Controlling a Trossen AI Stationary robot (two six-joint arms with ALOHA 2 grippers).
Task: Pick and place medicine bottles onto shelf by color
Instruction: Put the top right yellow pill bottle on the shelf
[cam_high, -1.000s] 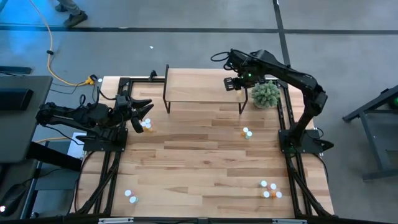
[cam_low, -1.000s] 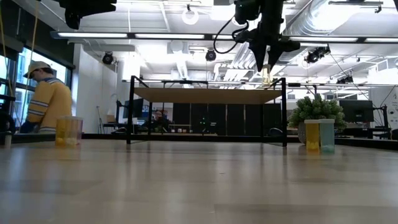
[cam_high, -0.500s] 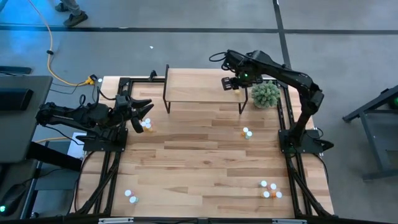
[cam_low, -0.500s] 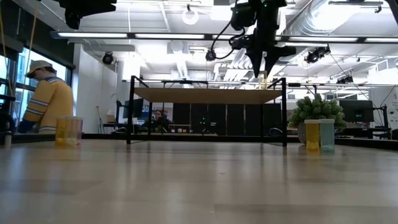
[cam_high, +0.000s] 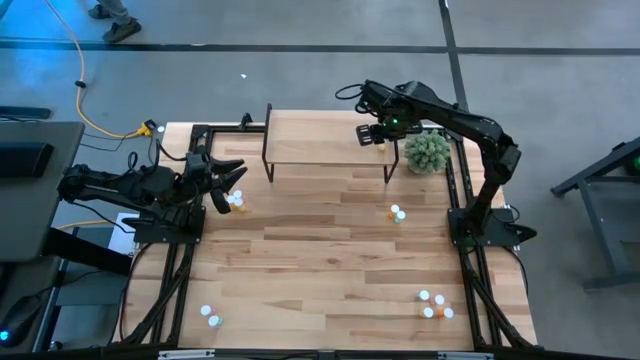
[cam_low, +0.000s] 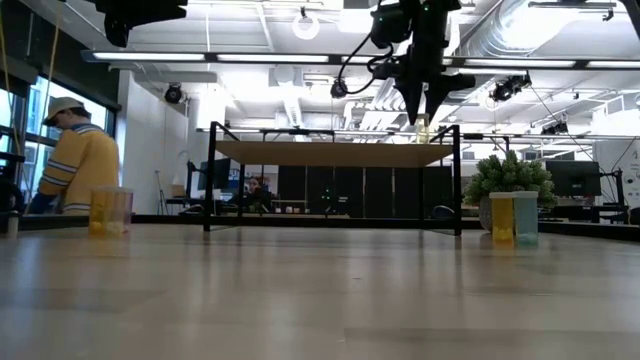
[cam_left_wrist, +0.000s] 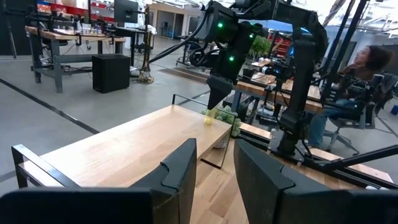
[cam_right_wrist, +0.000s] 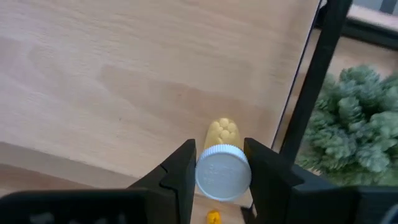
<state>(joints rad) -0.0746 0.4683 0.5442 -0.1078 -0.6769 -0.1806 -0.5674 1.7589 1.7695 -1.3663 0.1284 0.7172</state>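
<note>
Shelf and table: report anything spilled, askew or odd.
Nothing stands out. The right gripper holds a yellow bottle over the shelf near the plant; other bottles sit in small clusters on the table.

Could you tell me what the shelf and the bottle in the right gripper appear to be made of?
The shelf: its top looks like light, matte wood, showing faint grain; its legs look like thin black metal. The bottle, held in the right gripper at the shelf's edge by the plant: probably plastic, with a ribbed white cap and a translucent yellow body.
</note>
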